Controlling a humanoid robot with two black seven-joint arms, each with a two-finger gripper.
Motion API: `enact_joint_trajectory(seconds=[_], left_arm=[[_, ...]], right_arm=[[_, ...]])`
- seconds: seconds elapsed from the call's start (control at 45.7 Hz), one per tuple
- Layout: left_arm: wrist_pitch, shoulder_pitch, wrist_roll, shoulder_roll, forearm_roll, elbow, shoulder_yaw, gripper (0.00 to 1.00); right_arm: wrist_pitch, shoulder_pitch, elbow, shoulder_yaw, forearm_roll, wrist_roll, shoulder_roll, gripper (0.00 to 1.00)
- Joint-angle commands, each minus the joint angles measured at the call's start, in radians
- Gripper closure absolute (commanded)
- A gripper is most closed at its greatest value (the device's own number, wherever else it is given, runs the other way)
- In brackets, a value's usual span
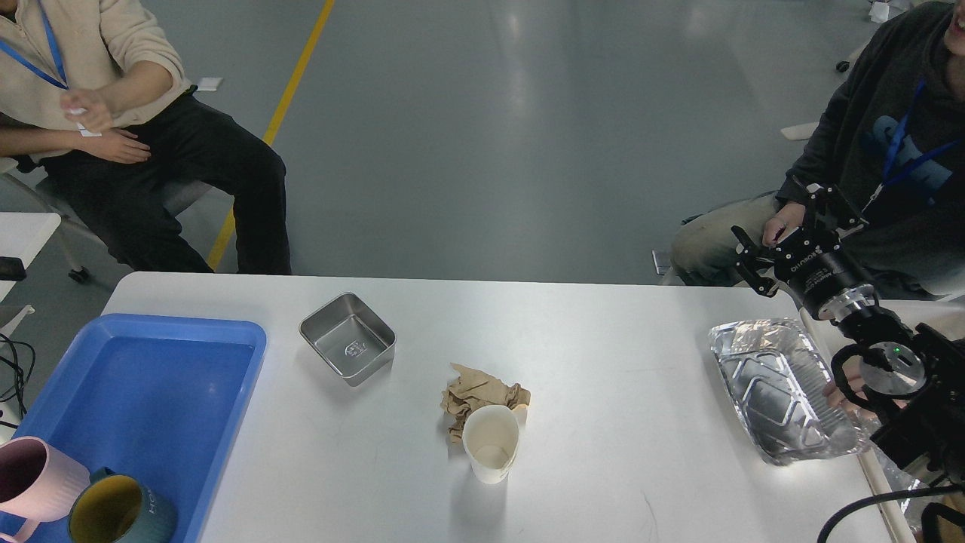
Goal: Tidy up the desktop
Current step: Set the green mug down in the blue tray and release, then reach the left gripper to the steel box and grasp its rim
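The white desktop [618, 354] fills the lower part of the head view. On it lie a crumpled brown paper [476, 394], a white paper cup [491, 443] touching its near side, and an empty square steel tin [347, 338]. A foil tray [776, 386] lies at the right edge, with a person's hand [840, 394] on its right rim. My right gripper [793, 232] hangs beyond the table's far right corner, fingers spread and empty. My left arm is out of view.
A blue plastic tray [151, 400] sits at the left edge, holding a pink mug [34, 479] and a dark mug [121, 513] at its near end. One person sits beyond the far left corner, another at the far right close behind my gripper.
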Motion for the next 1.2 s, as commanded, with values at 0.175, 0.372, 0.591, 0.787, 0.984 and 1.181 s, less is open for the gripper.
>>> enact_joint_trajectory(seconds=[0.175,0.372,0.591,0.787,0.984,1.181], left_arm=[[0.149,0.000,0.119,-0.172,0.023,-0.017,0.016,0.03],[0.290,-0.006,0.159,-0.443,0.303,-0.018,0.016,0.03],[0.404,-0.061,0.213,-0.815,0.630,0.075,0.044,0.04],[0.479,-0.153,0.219,-1.056,0.796,0.261,0.111,0.04],[0.577,-0.213,0.219,-1.122,0.804,0.359,0.252,0.04],[0.621,-0.224,0.248,-1.117,0.793,0.374,0.299,0.07]], right_arm=[[0.000,-0.001,0.000,0.000,0.000,0.000,-0.006,0.00],[0.000,-0.003,0.000,0.000,0.000,0.000,-0.006,0.00],[0.000,-0.008,0.000,0.000,0.000,0.000,-0.006,0.00],[0.000,-0.012,0.000,0.000,0.000,0.000,-0.007,0.00],[0.000,-0.012,0.000,0.000,0.000,0.000,-0.009,0.00],[0.000,-0.012,0.000,0.000,0.000,0.000,-0.009,0.00]])
